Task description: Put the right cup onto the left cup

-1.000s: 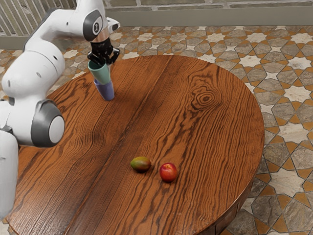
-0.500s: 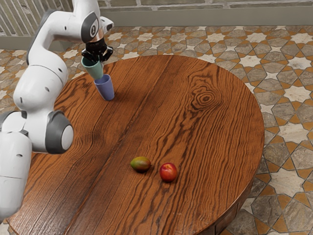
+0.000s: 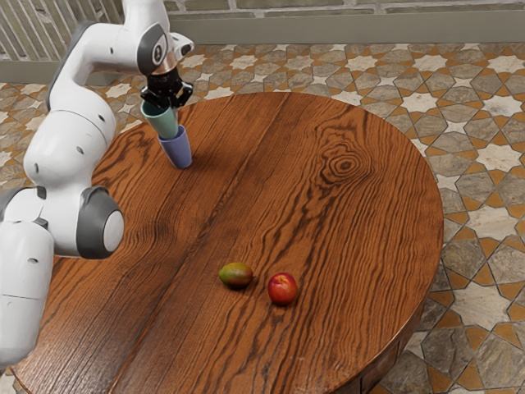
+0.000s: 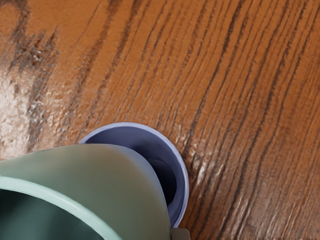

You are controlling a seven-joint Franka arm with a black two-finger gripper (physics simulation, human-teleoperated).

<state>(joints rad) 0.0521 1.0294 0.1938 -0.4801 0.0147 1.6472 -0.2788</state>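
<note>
- Pincer (image 3: 170, 98) up above the surface (image 3: 328, 222), and it had the green cup (image 3: 165, 124) in its grasp, near the rim!
- That cup leaned, its lower end right at the blue cup's mouth; how far inside, the views couldn't tell.
- Blue cup (image 3: 178, 150) stood on the surface, just below.
- The mango (image 3: 236, 276) lay close beside the red fruit (image 3: 282, 289).

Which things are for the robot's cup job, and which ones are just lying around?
For the job:
- the green cup, tilted in the gripper
- the blue cup, the one the green cup goes onto

Just lying about:
- the small green-and-reddish fruit
- the round red fruit near it
</note>
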